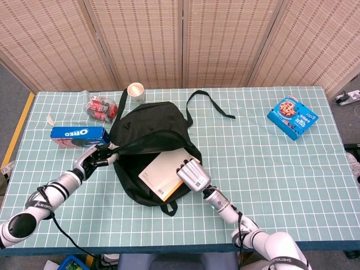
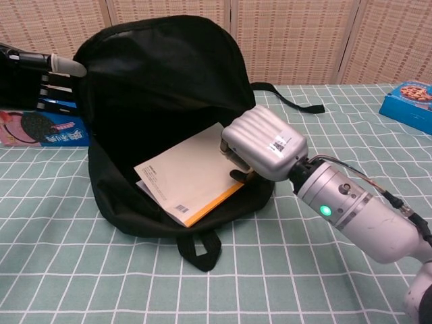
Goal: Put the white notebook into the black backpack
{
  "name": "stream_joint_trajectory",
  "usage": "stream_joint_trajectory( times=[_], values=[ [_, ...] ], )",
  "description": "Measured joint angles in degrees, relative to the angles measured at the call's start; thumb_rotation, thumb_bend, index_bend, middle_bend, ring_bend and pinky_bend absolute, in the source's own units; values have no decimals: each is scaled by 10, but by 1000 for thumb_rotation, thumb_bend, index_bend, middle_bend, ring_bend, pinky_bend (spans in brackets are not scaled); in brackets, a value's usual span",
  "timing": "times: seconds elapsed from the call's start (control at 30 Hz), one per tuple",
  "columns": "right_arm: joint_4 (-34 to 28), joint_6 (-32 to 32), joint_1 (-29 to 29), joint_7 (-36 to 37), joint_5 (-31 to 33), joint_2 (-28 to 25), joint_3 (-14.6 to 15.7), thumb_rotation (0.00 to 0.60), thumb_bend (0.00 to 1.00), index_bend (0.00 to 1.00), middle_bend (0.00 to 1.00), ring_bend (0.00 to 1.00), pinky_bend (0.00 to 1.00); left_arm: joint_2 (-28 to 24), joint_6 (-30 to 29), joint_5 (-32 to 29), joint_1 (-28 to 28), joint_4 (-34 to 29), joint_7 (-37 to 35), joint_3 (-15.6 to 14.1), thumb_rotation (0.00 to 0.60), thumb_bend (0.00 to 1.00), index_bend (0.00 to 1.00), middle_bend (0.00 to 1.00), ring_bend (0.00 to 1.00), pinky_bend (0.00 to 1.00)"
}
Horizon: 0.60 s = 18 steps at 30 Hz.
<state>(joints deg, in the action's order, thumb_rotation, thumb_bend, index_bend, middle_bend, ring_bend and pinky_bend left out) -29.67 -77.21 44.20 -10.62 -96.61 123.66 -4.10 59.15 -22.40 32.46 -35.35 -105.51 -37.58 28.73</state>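
The black backpack was matt woven cloth, softly creased. The white notebook had a smooth paper cover with an orange edge. The right hand showed ribbed, satin silver casing. The tablecloth looked like matt checked fabric.

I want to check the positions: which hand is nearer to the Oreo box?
Left. The left hand grips the black backpack edge just below the Oreo box. The right hand holds the white notebook in the bag's open front.
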Motion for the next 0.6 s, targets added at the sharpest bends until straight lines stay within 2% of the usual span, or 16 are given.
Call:
stream_joint_trajectory(
  times=[0.13, 0.23, 0.47, 0.6],
  values=[
    [-38, -3, -2, -7, 0, -24, 1, 600, 5, 627, 718, 642, 884, -6, 3, 2, 0, 4, -1, -7, 600, 598, 778, 331, 133, 99],
    [-88, -3, -6, -17, -1, -53, 6, 600, 0, 626, 716, 638, 879, -11, 4, 9, 4, 4, -3, -9, 600, 598, 778, 331, 133, 98],
    [-247, 18, -21, -65, 4, -130, 18, 600, 0, 626, 716, 638, 877, -23, 17, 30, 15, -6, -13, -7, 600, 598, 778, 331, 132, 99],
    [-288, 45, -31, -91, 18, -152, 20, 600, 0, 626, 716, 638, 877, -27, 18, 39, 20, -13, -18, -6, 600, 598, 778, 331, 131, 99]
  ],
)
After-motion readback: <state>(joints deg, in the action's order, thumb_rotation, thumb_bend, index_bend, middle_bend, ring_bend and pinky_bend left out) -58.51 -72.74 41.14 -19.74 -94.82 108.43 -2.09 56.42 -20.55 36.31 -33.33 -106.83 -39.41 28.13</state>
